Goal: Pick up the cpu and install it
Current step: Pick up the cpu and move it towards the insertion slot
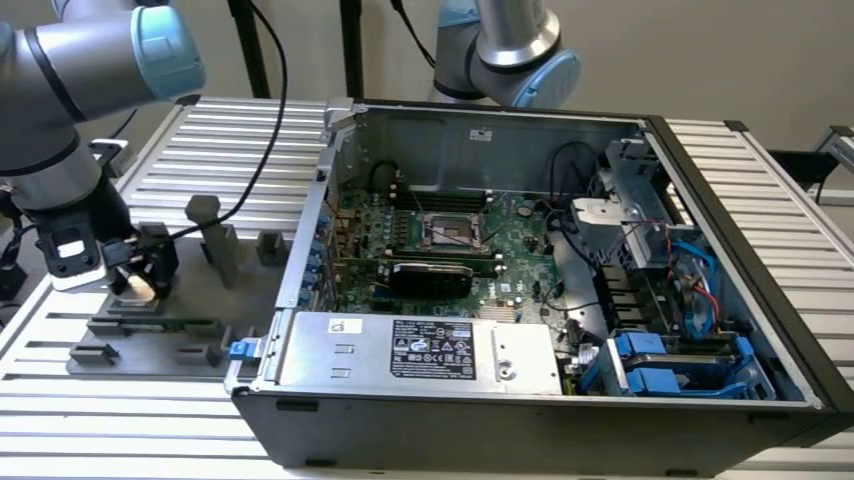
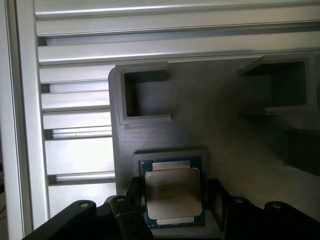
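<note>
Exterior and wrist views of a CPU-installation cell. An open computer case (image 1: 747,330) lies on a slatted aluminium worktop (image 1: 80,420). Its motherboard (image 1: 514,250) faces up, with the dark, metal-framed socket (image 1: 454,232) near the board's middle and a silver power supply (image 1: 427,350) along the near edge.

At the exterior view's left, beside the case, a grey plastic holder (image 1: 147,330) rests on the worktop. The arm (image 1: 67,100) reaches down over it, with the jaws lowered onto the holder.

In the wrist view the cpu (image 2: 172,192) lies flat in a shallow square recess of the holder (image 2: 200,125), its silver-beige lid up and a green border around it. Two empty rectangular pockets (image 2: 145,95) stand farther along the same holder.

The jaws are spread, one black finger (image 2: 134,192) on each side of the cpu and close to its edges. Whether either finger touches the chip cannot be told, and the cpu is seated in its recess, not lifted.

A second arm (image 1: 514,50) stands behind the case.
</note>
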Action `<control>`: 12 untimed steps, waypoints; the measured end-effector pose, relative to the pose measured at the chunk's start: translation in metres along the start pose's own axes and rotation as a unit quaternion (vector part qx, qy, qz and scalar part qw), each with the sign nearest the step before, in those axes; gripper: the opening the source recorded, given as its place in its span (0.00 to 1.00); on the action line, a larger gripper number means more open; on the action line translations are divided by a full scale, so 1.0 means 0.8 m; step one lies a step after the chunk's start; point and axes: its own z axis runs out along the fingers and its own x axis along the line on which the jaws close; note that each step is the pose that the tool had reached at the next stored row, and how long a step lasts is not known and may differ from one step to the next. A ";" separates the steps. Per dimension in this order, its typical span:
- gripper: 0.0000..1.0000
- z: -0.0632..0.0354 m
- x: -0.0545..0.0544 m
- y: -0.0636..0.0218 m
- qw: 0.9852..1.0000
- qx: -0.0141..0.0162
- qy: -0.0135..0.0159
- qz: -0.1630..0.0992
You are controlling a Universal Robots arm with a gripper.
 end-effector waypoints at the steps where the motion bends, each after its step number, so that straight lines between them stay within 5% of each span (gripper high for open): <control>1: 0.62 0.000 0.000 0.000 1.000 0.000 0.000 0.000; 3: 0.55 0.000 0.000 0.000 1.000 0.000 0.000 0.000; 12: 0.55 -0.009 0.000 0.001 1.000 -0.001 0.001 0.000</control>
